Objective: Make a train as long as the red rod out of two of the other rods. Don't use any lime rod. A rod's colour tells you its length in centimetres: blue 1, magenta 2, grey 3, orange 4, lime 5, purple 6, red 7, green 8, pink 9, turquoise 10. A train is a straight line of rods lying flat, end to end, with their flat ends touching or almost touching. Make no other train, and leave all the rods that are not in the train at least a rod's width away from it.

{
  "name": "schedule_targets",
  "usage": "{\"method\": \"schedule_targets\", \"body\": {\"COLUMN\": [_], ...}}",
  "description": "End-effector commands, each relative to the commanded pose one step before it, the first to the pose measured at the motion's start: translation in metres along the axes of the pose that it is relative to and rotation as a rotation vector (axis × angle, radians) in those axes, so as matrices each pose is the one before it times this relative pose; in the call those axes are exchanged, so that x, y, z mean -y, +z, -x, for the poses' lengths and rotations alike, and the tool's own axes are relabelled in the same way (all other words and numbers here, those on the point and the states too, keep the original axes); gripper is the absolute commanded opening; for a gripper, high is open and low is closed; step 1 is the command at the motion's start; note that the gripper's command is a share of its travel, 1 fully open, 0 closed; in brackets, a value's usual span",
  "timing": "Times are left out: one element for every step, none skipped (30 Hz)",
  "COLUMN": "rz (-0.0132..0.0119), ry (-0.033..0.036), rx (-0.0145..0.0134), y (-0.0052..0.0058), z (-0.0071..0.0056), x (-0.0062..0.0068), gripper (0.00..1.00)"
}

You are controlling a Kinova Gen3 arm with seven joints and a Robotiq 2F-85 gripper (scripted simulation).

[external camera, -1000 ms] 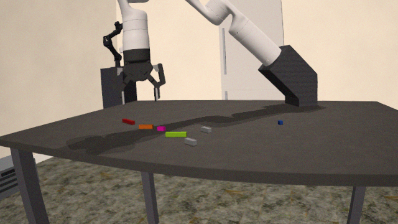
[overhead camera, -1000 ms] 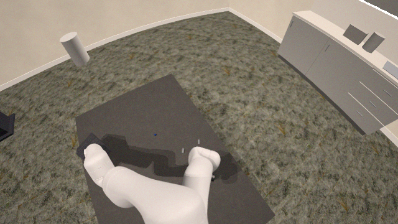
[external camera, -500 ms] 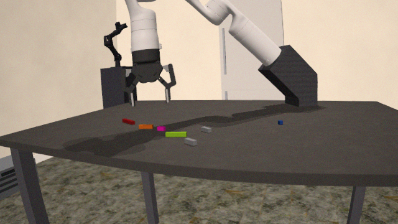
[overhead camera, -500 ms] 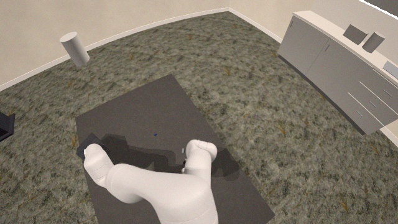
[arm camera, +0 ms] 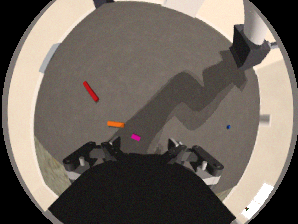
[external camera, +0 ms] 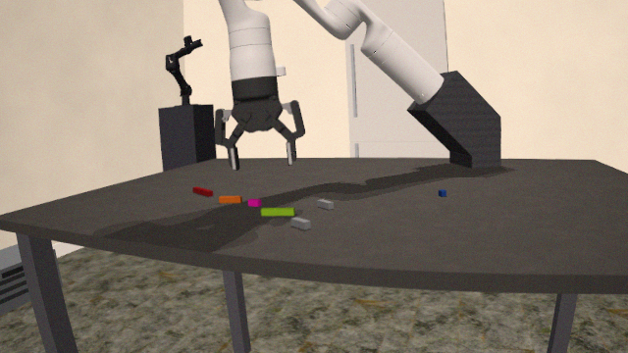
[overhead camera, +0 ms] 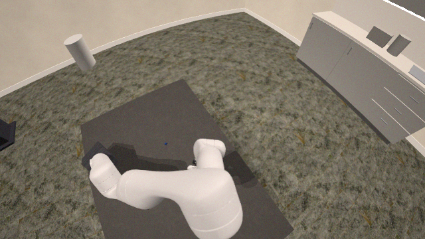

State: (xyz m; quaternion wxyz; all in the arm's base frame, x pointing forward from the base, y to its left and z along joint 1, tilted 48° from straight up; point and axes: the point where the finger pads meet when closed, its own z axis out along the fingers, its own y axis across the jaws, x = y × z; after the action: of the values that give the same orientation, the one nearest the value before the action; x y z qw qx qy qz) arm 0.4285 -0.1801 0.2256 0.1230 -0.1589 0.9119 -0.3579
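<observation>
Dark tabletop [overhead camera: 149, 113] [external camera: 383, 230] [arm camera: 135, 55] | white arm [overhead camera: 199, 189] [external camera: 250, 44] bent over it | claw [external camera: 263, 159] [arm camera: 144, 143] hanging above the surface, fingers spread wide, empty

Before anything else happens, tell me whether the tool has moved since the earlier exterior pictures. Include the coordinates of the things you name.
Yes: the tool [external camera: 263, 159] [arm camera: 144, 143] has shifted rightward in the exterior view, towards the dark angled arm mount [external camera: 478, 118] [arm camera: 241, 47].
</observation>
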Motion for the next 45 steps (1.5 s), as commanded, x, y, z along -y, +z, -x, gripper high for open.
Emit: {"method": "schedule_targets", "body": {"rz": [0.00226, 0.00063, 0.00053, 0.00043, 0.00033, 0.00023, 0.00013, 0.00003, -0.00006, -0.00015, -0.00024, -0.00032, -0.0004, 0.0, 0.0, -0.00047, -0.00053, -0.00059, -0.00064, -0.00068, -0.00072, -0.00075, -0.00077, -0.00079, -0.0008, -0.0008, -0.00079, -0.00078, -0.00076, -0.00073, 0.0, 0.0, -0.0007, -0.00067, -0.00063, -0.00058, -0.00054, -0.00049, -0.00043, -0.00038, -0.00033, -0.00027, -0.00022, -0.00016, -0.00011], "ry": [0.02021, 0.01951, 0.01969, 0.01987, 0.02003, 0.02017, 0.0203, 0.02041, 0.0205, 0.02058, 0.02065, 0.02069, 0.02073, 0.0, 0.0, 0.02074, 0.02074, 0.02073, 0.02069, 0.02065, 0.02058, 0.0205, 0.02041, 0.02029, 0.02017, 0.02002, 0.01987, 0.01969, 0.01951, 0.0193, 0.0, 0.0, 0.01909, 0.01886, 0.01861, 0.01835, 0.01808, 0.01779, 0.0175, 0.01719, 0.01686, 0.01653, 0.01618, 0.01583, 0.01546], "rx": [-0.00286, -0.001, -0.00098, -0.00095, -0.00092, -0.00088, -0.00083, -0.00078, -0.00071, -0.00065, -0.00057, -0.00049, -0.0004, 0.0, 0.0, -0.00031, -0.00022, -0.00012, -0.00002, 0.00008, 0.00019, 0.00029, 0.0004, 0.0005, 0.00061, 0.00071, 0.00081, 0.00091, 0.001, 0.00109, 0.0, 0.0, 0.00117, 0.00125, 0.00132, 0.00139, 0.00145, 0.00151, 0.00156, 0.0016, 0.00163, 0.00166, 0.00168, 0.0017, 0.00171], "y": [0.00169, 0.00032, 0.0003, 0.00029, 0.00027, 0.00025, 0.00023, 0.00022, 0.0002, 0.00018, 0.00016, 0.00014, 0.00012, 0.0, 0.0, 0.0001, 0.00008, 0.00006, 0.00004, 0.00002, 0.0, -0.00001, -0.00003, -0.00005, -0.00007, -0.00008, -0.0001, -0.00011, -0.00013, -0.00014, 0.0, 0.0, -0.00015, -0.00017, -0.00018, -0.00019, -0.0002, -0.0002, -0.00021, -0.00022, -0.00023, -0.00023, -0.00024, -0.00024, -0.00024], "z": [0.00405, 0.00096, 0.00086, 0.00074, 0.00063, 0.00051, 0.00039, 0.00027, 0.00014, 0.00002, -0.00011, -0.00023, -0.00035, 0.0, 0.0, -0.00048, -0.0006, -0.00072, -0.00083, -0.00094, -0.00105, -0.00116, -0.00126, -0.00135, -0.00145, -0.00153, -0.00161, -0.00169, -0.00175, -0.00182, 0.0, 0.0, -0.00187, -0.00192, -0.00197, -0.002, -0.00204, -0.00206, -0.00208, -0.00209, -0.0021, -0.0021, -0.0021, -0.00209, -0.00207], "x": [-0.0139, -0.0042, -0.00425, -0.00429, -0.00433, -0.00436, -0.00438, -0.00439, -0.0044, -0.0044, -0.00439, -0.00438, -0.00436, 0.0, 0.0, -0.00433, -0.00429, -0.00425, -0.0042, -0.00414, -0.00408, -0.00401, -0.00394, -0.00386, -0.00378, -0.00369, -0.0036, -0.00351, -0.00341, -0.00331, 0.0, 0.0, -0.00321, -0.00311, -0.003, -0.00289, -0.00279, -0.00268, -0.00257, -0.00246, -0.00236, -0.00225, -0.00215, -0.00205, -0.00195], "gripper": [1.0, 1.0, 1.0, 1.0, 1.0, 1.0, 1.0, 1.0, 1.0, 1.0, 1.0, 1.0, 1.0, 1.0, 1.0, 1.0, 1.0, 1.0, 1.0, 1.0, 1.0, 1.0, 1.0, 1.0, 1.0, 1.0, 1.0, 1.0, 1.0, 1.0, 1.0, 1.0, 1.0, 1.0, 1.0, 1.0, 1.0, 1.0, 1.0, 1.0, 1.0, 1.0, 1.0, 1.0, 1.0]}}
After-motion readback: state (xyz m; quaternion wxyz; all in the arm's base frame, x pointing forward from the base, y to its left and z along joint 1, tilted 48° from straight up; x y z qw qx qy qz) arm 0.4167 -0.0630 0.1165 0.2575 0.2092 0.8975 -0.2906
